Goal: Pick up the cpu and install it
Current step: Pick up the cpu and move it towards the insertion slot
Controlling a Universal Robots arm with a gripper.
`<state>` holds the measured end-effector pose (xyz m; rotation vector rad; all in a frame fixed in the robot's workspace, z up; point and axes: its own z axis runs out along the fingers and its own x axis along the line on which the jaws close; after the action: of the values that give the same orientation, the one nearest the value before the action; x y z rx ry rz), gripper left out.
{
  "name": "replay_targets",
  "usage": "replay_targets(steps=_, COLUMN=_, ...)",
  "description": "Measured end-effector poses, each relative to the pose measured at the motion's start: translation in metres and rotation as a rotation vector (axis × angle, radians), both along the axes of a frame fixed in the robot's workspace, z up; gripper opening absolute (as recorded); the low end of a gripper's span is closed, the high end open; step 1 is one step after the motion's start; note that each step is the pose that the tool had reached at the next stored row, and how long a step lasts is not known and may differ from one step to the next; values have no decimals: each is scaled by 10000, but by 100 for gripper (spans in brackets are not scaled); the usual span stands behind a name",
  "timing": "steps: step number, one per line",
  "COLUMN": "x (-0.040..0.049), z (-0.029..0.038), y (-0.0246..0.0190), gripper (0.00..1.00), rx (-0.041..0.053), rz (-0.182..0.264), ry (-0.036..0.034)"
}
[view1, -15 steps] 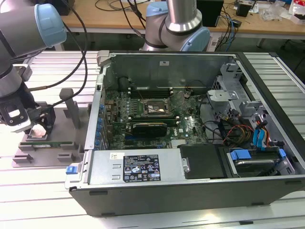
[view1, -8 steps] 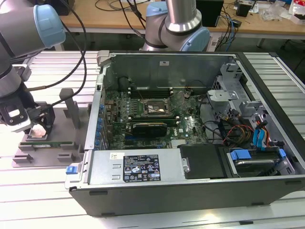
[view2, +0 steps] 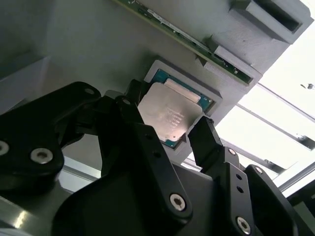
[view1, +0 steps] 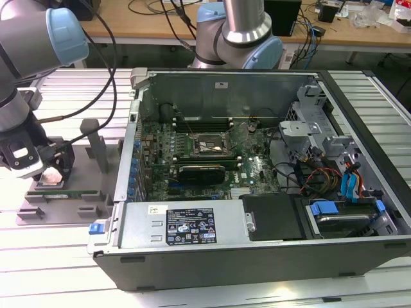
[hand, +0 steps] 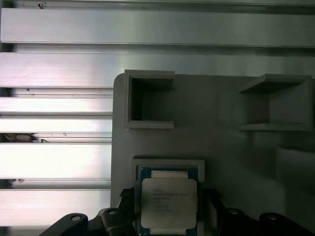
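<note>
1. My hand [view1: 50,172] hangs low over the grey holder [view1: 38,215] on the worktop [view1: 58,256], at the exterior view's left, well apart from the open computer case [view1: 257,231].
2. The cpu [view2: 170,118] lies flat in a square recess of that holder, silver top up, a thin green rim showing round it; a long memory stick [view2: 177,34] sits in a slot just beside the recess.
3. My fingers [view2: 204,140] stand apart, one on each side of the cpu; in the first wrist view the cpu [hand: 169,202] has a sliver of gap on both flanks, so I judge I am straddling it and not clamped on it.
4. I take it to be light, stiff and flat; the metal top looks slick, and the underside is likely delicate, so I would not want it to tilt or drop.
5. The two opposite thin edges seem the right place to hold it, squarely and with modest force; the recess walls leave little room beside those edges.
6. The socket [view1: 209,144] on the board inside the case lies to the exterior view's right of me; nothing has been installed there yet.
</note>
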<state>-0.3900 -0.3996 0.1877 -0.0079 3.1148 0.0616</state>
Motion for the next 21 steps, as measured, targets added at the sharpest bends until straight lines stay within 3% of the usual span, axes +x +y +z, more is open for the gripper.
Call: replay_targets(steps=21, x=-7, z=-5, y=19, gripper=65, rx=-1, rz=0, ry=0)
